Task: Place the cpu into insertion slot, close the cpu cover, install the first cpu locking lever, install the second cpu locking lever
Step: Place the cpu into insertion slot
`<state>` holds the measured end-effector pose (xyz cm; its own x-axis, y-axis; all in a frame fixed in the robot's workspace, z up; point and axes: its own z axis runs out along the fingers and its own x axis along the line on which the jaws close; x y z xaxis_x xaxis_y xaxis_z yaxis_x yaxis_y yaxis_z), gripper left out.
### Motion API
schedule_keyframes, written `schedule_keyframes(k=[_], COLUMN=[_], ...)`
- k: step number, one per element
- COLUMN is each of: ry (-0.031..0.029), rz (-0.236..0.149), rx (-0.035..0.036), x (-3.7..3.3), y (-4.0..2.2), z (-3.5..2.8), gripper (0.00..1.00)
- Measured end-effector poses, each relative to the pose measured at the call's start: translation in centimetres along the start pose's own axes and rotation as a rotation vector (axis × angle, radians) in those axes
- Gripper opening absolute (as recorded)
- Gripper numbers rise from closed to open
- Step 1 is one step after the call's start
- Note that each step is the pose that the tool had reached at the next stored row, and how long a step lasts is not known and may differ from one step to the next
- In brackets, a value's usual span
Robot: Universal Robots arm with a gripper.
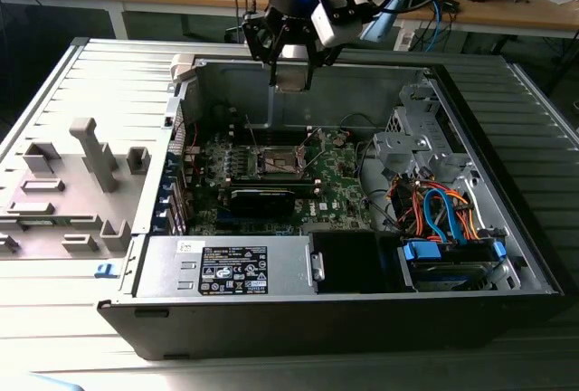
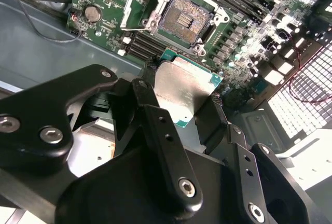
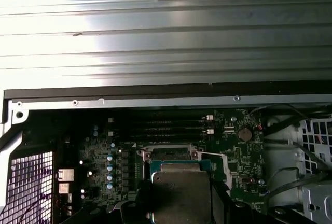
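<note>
In the exterior view my gripper [image 1: 291, 72] hangs above the open computer case, well over the motherboard. It is shut on the cpu [image 2: 184, 89], a flat square chip with a silvery top and green edge, held by two opposite sides between the black fingers [image 2: 148, 105]. The first wrist view also has the cpu [image 3: 181, 193] between the fingers, over the board. Below it lies the insertion slot [image 2: 184, 23], uncovered, its centre bare; it sits mid-board in the exterior view [image 1: 280, 163]. The cpu cover [image 2: 139, 1] stands swung open beside the slot.
A long black card [image 1: 262, 196] lies in front of the slot. The power supply [image 1: 226, 269] fills the case's near side. A drive bay with blue and orange cables [image 1: 443, 214] is on the exterior view's right. Grey fixtures [image 1: 72, 183] stand left of the case.
</note>
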<state>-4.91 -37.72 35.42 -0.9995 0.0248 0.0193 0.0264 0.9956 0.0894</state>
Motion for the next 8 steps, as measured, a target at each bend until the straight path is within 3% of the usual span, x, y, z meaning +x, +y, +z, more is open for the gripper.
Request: schedule_keyframes(k=[8], ry=[0.0000], rz=[0.000], rx=[0.0000], x=[0.03], y=[-0.14], z=[0.09], gripper=[0.55])
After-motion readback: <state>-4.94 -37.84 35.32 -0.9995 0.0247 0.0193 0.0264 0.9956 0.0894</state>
